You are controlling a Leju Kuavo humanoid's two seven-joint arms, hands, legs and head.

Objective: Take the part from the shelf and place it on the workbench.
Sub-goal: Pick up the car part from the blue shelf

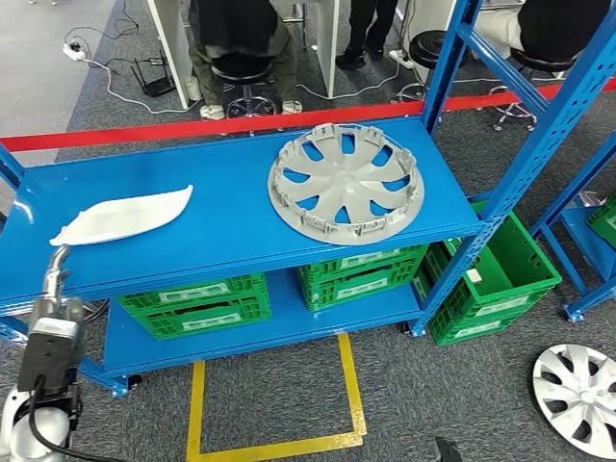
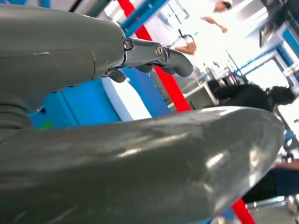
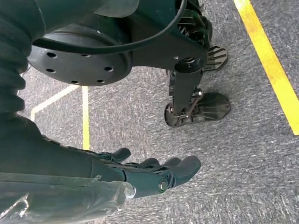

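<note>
I note my left hand (image 1: 57,265) open and empty at the blue metal shelf (image 1: 232,217) edge, directly below the long white curved plastic part (image 1: 123,216), whose long axis runs lengthwise along the shelf.

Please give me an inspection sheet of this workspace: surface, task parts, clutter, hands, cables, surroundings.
Surface: blue shelf, top level holds two parts.
Job's things: white curved panel at left; grey wheel cover at right, lying flat.
Clutter: green crates on the lower level; another wheel cover on the floor.
Hands: left hand raised before the shelf edge near the panel, holding nothing; right hand hanging over the carpet, open.
Cables: black cable on the left arm; floor cables behind.
Surroundings: red barrier tape, seated people, yellow floor marking.
</note>
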